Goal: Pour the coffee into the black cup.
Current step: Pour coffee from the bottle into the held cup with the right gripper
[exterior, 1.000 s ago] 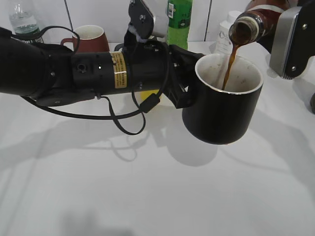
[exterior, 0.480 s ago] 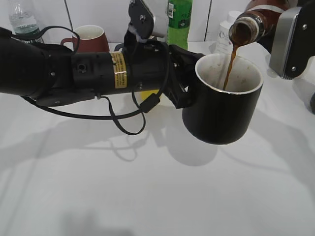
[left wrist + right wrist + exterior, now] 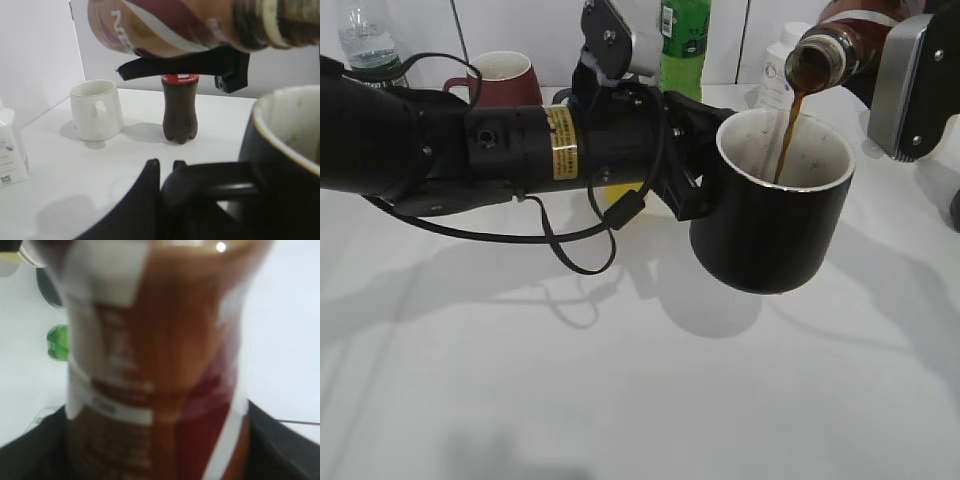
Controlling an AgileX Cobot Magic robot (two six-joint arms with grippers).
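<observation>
On the coffee bottle [image 3: 170, 27] you could read white letters "NE" on its red-brown label; the rest was cut off. The cola bottle [image 3: 179, 107] carried a red neck label with white script, too small to read for certain. The white bottle [image 3: 10, 150] showed a QR code and fine print that you could not make out. The yellow sticker [image 3: 561, 143] on the left arm and the green bottle's [image 3: 684, 40] barcode label held print too small to read.

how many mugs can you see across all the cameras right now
3: black cup held up off the table at centre-right, maroon mug at the back left, white mug beside the cola bottle. Others may be hidden.
</observation>
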